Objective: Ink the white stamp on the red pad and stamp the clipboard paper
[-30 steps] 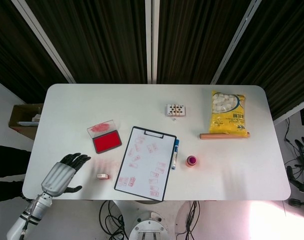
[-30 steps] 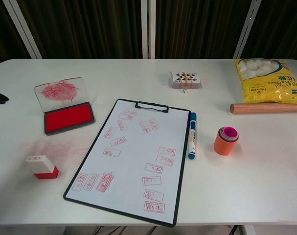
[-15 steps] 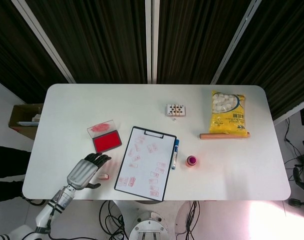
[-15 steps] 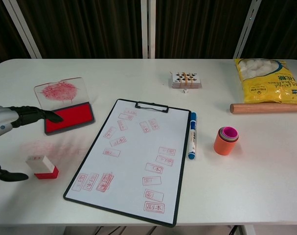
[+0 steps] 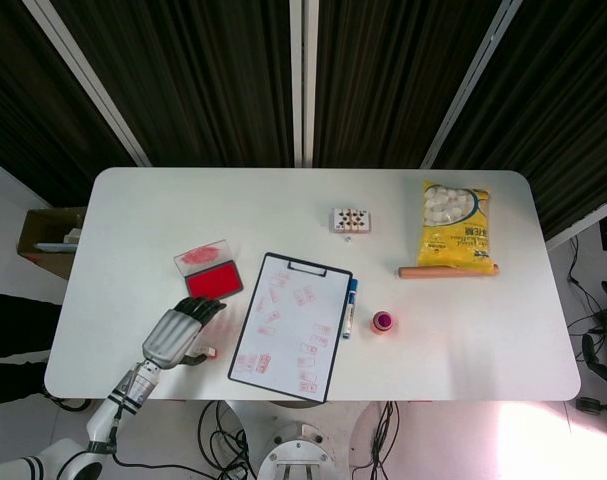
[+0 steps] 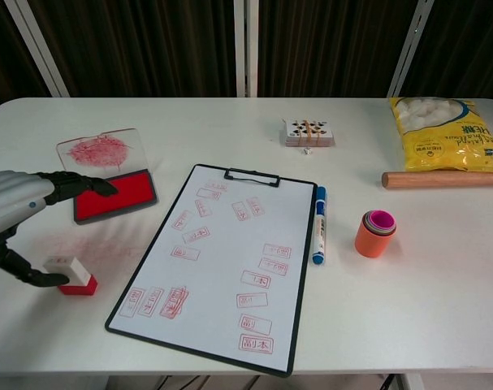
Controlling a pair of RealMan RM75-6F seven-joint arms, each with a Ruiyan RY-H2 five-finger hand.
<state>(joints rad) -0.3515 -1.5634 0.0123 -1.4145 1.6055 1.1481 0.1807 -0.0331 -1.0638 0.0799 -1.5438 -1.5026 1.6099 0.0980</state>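
My left hand [image 6: 23,219]: was at the frame's lower left, fingers spread wide, thumb touching the stamp.
White stamp [image 6: 70,275]: stood on the table, lower left, below the red pad [image 6: 114,195].
Clipboard [image 6: 230,260]: lay centre.

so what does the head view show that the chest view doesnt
Only the head view shows the left forearm, a cardboard box left of the table and cables on the floor. Only the chest view shows the white stamp from the side, with the left hand spread above it and the thumb tip right at its left end. Both show the red pad, clipboard, blue marker, stacked cups, card pack, snack bag and wooden rod.
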